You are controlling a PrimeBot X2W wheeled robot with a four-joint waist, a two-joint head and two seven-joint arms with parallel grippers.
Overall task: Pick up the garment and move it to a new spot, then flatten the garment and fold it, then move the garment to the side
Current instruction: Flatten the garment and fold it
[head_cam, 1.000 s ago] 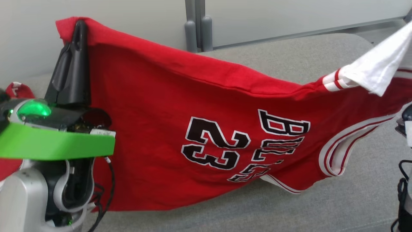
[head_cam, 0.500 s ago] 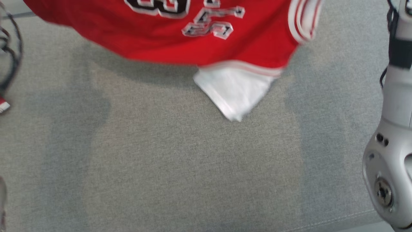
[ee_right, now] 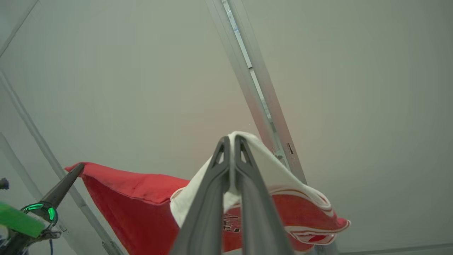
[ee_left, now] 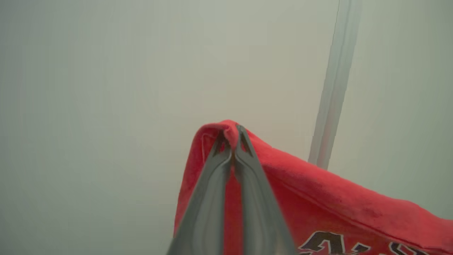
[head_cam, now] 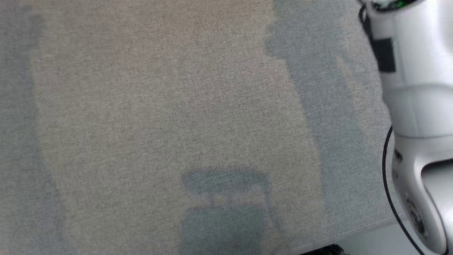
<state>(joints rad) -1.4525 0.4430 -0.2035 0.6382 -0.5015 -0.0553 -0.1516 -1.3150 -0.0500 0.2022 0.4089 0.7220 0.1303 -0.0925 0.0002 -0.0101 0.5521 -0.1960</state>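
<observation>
Grey woven upholstery of the work surface [head_cam: 159,106] is lying directly under the head camera, soft shadows falling across it, with the pale right forearm [head_cam: 417,88] rising along its right edge. The head is tipping downward. A second ago it was facing the garment stretched out in the air, and now it is looking at the surface below, but the shift is not only the camera's: the cloth has moved too.

Further out, the left gripper [ee_left: 231,136] is pinching a red corner of the garment [ee_left: 318,198], fingers pressed together on the fabric. The right gripper [ee_right: 231,141] is clamping the white flap [ee_right: 279,170] at the other end in the same way. The garment is hanging between them, its upper edge sagging. Whether its lower hem is touching the surface cannot be told.

Behind it a pale wall [ee_left: 106,71] and a metal post [ee_right: 254,88] are standing.

The robot is probably checking its landing spot. If so, the carrying step is ending, and laying down and flattening are coming next.
</observation>
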